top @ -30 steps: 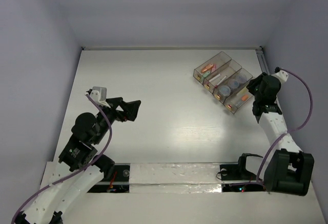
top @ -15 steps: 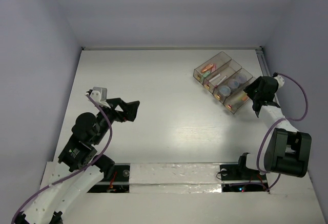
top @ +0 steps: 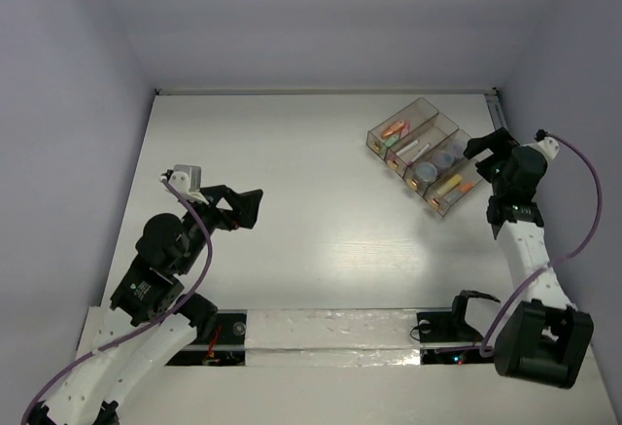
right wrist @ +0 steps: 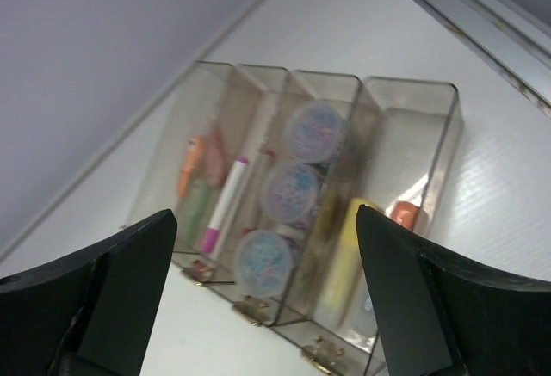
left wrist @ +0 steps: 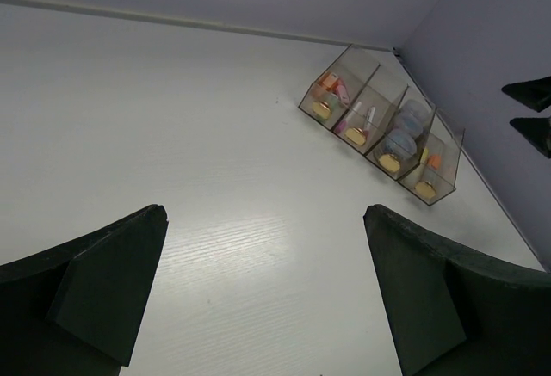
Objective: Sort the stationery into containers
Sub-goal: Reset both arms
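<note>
The containers (top: 372, 139) are four smoky clear bins joined in a staggered row at the back right of the table. The right wrist view shows them close up (right wrist: 448, 105). One end bin holds orange, pink and green markers (right wrist: 195, 180). The bin beside it has two white pens (right wrist: 225, 206), the third has three round tins (right wrist: 291, 192), and the other end bin has a yellow marker (right wrist: 348, 257) and an orange piece (right wrist: 405, 213). My right gripper (top: 483, 153) (right wrist: 264, 214) hangs open and empty beside that end bin. My left gripper (top: 245, 209) (left wrist: 264, 211) is open and empty above the table's left half.
Grey walls close the table in on the left, back and right. A metal rail (top: 499, 114) runs along the right edge behind the bins. In the left wrist view the bins (left wrist: 379, 126) stand far off, with the right gripper's fingers (left wrist: 529, 94) at the frame's right edge.
My right gripper has opened wide beside the end bin. A yellow marker now lies in that bin. The left arm has not moved.
</note>
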### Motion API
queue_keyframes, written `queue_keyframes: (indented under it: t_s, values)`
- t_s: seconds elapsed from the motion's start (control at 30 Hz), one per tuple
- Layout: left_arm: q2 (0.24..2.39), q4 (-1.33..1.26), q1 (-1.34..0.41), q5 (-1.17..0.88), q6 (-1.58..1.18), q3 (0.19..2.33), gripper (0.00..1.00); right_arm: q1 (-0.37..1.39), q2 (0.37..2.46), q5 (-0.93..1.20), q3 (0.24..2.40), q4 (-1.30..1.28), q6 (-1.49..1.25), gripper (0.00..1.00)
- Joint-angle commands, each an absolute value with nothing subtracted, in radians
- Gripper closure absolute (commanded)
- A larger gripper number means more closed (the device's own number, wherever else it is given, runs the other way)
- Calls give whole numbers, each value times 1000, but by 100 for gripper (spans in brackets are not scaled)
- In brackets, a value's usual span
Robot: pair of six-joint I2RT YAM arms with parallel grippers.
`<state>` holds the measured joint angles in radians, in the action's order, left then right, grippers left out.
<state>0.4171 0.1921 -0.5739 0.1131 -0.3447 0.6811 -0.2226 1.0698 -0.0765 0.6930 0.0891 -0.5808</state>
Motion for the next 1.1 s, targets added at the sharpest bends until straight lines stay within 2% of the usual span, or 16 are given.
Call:
queue_keyframes:
  t_s: [0.0,0.07,0.33,0.5,0.77,1.07]
  values:
    - [428,164,-568,135,-333,727,1,-229,965,67,724,115,-595,7]
    - [434,161,-568,135,-333,729,1,-229,882,151,719,107,-595,0]
    - [451,138,-568,149,-336,750,1,-229,617,311,770,43,-609,0]
    - [431,106,-568,163,-328,799,1,-229,514,413,799,109,-673,0]
    - [468,64,-568,173,-276,969,1,-229,460,425,825,192,-719,0]
    - [488,25,-568,155,-264,1002,1,-229,472,422,804,242,-738,0]
